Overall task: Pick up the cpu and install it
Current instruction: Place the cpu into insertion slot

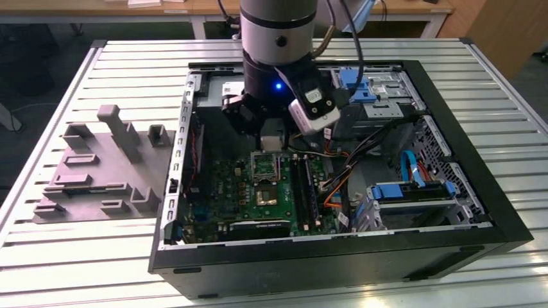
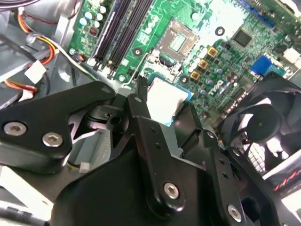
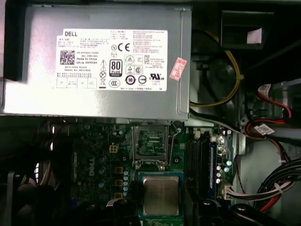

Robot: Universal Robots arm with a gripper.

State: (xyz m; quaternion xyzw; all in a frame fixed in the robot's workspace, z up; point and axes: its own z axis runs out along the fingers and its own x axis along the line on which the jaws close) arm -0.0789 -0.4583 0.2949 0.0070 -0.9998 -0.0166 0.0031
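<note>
Black two-finger gripper clamped on the cpu by its edges. It is a small flat square chip with a pale silvery metal top. In the exterior view it hangs at upper centre of frame, just above the bare metal-framed socket on the green motherboard, inside the open black computer case.

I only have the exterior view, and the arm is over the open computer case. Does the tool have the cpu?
Observer: Yes. In the second wrist view the tool is shut on the cpu, gripping two opposite edges.
Operator: Is the socket free?
Observer: In the first wrist view the socket is open, with no chip in it.
Operator: Where is the cpu against it?
Observer: Not seated. In the first wrist view it shows apart from the socket, on the side away from the grey metal box.
</note>
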